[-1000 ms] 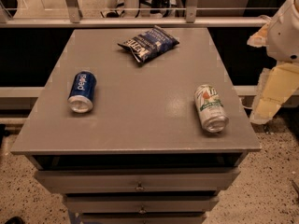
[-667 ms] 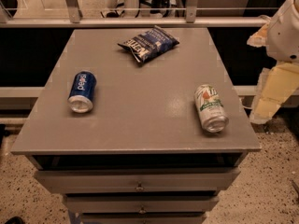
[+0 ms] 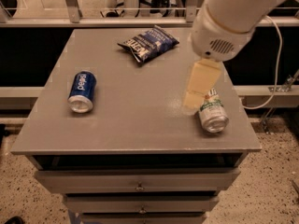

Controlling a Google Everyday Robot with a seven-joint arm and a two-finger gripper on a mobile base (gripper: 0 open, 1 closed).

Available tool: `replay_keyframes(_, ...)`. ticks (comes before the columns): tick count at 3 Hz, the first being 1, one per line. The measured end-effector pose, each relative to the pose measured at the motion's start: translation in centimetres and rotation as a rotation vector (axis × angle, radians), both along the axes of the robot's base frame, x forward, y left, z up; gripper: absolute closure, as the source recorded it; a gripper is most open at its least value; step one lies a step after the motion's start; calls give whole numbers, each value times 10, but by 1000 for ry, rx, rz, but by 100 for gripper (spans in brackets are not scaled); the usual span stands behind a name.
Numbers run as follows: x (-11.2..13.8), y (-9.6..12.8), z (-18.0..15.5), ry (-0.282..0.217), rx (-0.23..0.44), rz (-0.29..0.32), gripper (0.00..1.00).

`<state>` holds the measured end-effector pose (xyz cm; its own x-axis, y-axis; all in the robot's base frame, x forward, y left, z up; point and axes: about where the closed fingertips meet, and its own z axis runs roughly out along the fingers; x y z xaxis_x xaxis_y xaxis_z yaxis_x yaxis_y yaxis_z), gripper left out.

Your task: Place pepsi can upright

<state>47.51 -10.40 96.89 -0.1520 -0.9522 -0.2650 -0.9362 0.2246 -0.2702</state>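
The pepsi can (image 3: pixel 82 91) is blue with white lettering and lies on its side on the left part of the grey table (image 3: pixel 135 129), its silver end facing the front edge. My gripper (image 3: pixel 193 101) hangs from the white arm (image 3: pixel 233 17) over the right part of the table, far to the right of the pepsi can and right beside the white-and-green can. It holds nothing that I can see.
A white-and-green soda can (image 3: pixel 213 113) lies on its side near the table's right front corner. A dark blue chip bag (image 3: pixel 148 42) lies at the back middle. Drawers (image 3: pixel 139 186) sit under the tabletop. A rail (image 3: pixel 93 21) runs behind the table.
The arm has swung in from the right edge to above the right part of the table, near the white-and-green can. The cans and the bag have not moved on the table.
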Motion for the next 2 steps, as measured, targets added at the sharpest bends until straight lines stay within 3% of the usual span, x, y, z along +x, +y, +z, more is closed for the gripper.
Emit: replay_keyframes(2,18,113,12,17,84,-86,0)
